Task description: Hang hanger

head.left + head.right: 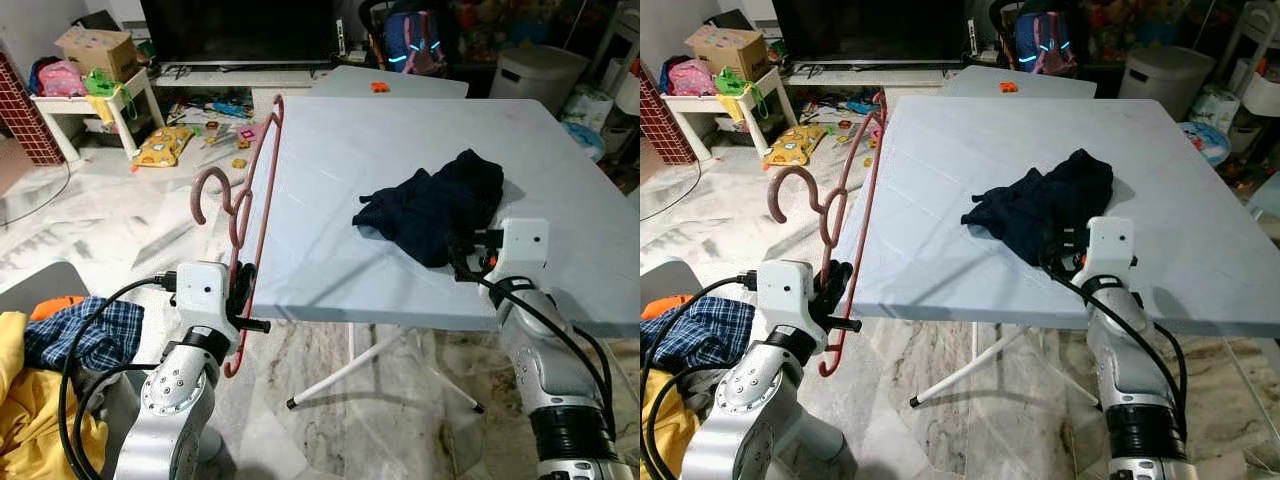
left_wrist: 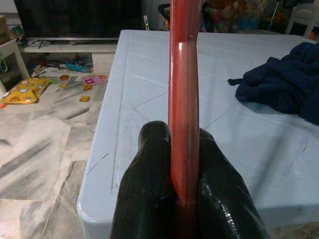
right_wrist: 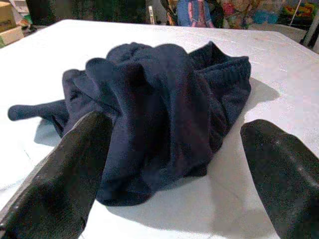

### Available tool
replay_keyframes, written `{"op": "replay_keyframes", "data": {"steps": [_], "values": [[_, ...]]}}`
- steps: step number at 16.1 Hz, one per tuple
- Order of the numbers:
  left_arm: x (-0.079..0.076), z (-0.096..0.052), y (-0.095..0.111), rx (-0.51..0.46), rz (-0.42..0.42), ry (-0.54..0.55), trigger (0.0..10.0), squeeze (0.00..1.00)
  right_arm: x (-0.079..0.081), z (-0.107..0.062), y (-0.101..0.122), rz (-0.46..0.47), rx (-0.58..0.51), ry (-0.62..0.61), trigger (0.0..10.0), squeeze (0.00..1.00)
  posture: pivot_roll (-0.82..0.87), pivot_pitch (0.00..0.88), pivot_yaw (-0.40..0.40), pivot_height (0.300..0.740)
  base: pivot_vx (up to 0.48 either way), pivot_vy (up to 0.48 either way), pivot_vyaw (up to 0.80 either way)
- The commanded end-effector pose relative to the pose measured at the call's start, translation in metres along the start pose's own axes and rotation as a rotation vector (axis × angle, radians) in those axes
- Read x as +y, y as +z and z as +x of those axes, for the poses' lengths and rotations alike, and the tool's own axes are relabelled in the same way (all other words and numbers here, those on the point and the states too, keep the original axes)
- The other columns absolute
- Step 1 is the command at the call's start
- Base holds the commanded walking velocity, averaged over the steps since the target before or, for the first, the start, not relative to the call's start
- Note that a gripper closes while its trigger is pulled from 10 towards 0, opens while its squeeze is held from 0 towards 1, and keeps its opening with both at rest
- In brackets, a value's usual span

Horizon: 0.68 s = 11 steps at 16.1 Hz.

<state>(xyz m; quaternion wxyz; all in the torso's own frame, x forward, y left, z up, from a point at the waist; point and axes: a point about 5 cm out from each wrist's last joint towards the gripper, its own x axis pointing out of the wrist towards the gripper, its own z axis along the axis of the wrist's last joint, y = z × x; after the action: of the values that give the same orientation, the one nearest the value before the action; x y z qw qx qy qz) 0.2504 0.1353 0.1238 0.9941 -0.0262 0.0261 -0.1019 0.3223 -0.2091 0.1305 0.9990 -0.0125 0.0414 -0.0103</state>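
A red plastic hanger [image 1: 252, 215] stands upright along the left edge of the pale blue table [image 1: 330, 190], its hook [image 1: 212, 190] pointing left. My left gripper [image 1: 243, 290] is shut on the hanger's sloping shoulder; the left wrist view shows both black fingers [image 2: 152, 194] pressed against the red bar [image 2: 183, 99]. A crumpled dark navy garment [image 1: 435, 205] lies on the table. My right gripper [image 1: 466, 255] is open at the garment's near edge, with the cloth [image 3: 159, 104] between its spread fingers [image 3: 65, 174].
A pile of clothes [image 1: 60, 340], yellow and blue plaid, lies at my lower left. Toys [image 1: 170, 140] are scattered on the marble floor beyond. A TV stand [image 1: 240, 75] and a white bin [image 1: 535, 75] stand at the back. The table's folding legs [image 1: 370, 370] are below its front edge.
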Motion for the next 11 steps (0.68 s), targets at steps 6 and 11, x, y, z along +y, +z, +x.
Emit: {"op": "replay_keyframes", "data": {"steps": [6, 11], "values": [[-0.0026, 0.0010, 0.0025, 0.003, 0.013, -0.015, 10.0, 0.00, 0.0032, -0.0023, 0.0005, 0.034, 0.021, 0.010, 10.0, 0.00, -0.10, 0.000, 0.025, 0.740, 0.000, 0.000, 0.00], [-0.0037, 0.0017, 0.0020, 0.007, 0.017, -0.020, 10.0, 0.00, 0.0033, -0.0007, 0.0009, 0.040, 0.032, 0.014, 10.0, 0.00, -0.10, 0.000, 0.023, 0.740, -0.100, 0.000, 0.00]]}}
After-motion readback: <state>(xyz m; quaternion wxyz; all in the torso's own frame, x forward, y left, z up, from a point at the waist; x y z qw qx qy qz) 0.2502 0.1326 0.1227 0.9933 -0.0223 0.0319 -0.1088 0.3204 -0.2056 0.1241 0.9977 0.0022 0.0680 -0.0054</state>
